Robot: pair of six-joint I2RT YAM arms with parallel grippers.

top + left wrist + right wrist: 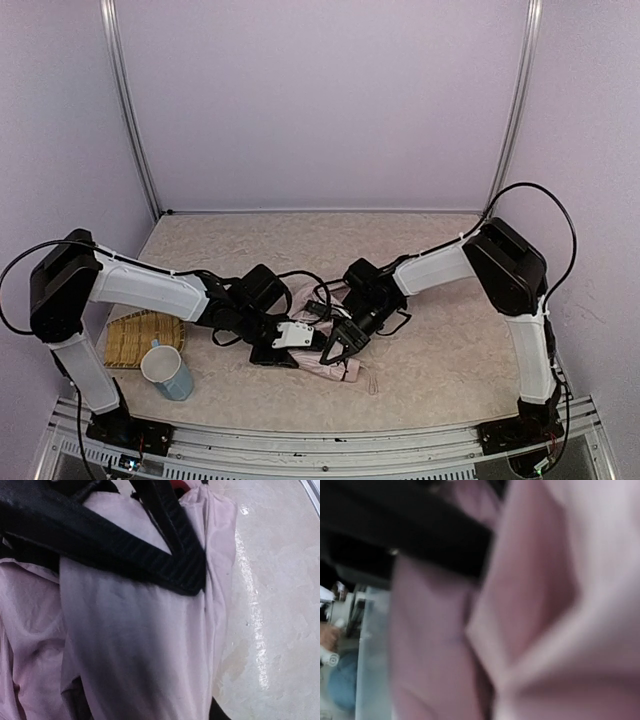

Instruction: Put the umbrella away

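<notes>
Pale pink fabric, crumpled and partly folded, marks the one umbrella [345, 368], lying on the table [450, 340] slightly right of centre and nearer the front edge than the back wall [320, 100]. Two grippers meet over it. The left gripper [285, 350] comes in low from the left and the right gripper [338, 348] from the right, both down on the cloth and just beside each other. In the left wrist view the black ribbed fingers [125, 550] converge to a point against the pink folds [140, 645], but I cannot tell whether cloth is pinched between them or the jaws are merely narrowed. The right wrist view is blurred and filled with pink cloth [545, 580] under a dark band, so that jaw state cannot be told either. The shaft and handle cannot be made out, as both arms cover the middle of the bundle. Left of the umbrella, well apart from it, are one woven tray [130, 335] and one pale blue mug [168, 372], the mug upright at the tray's near right corner. Beige tabletop stretches wide behind the umbrella to the back wall and rightward under the right arm, while a narrower strip separates the fabric from the front rail [330, 440].
</notes>
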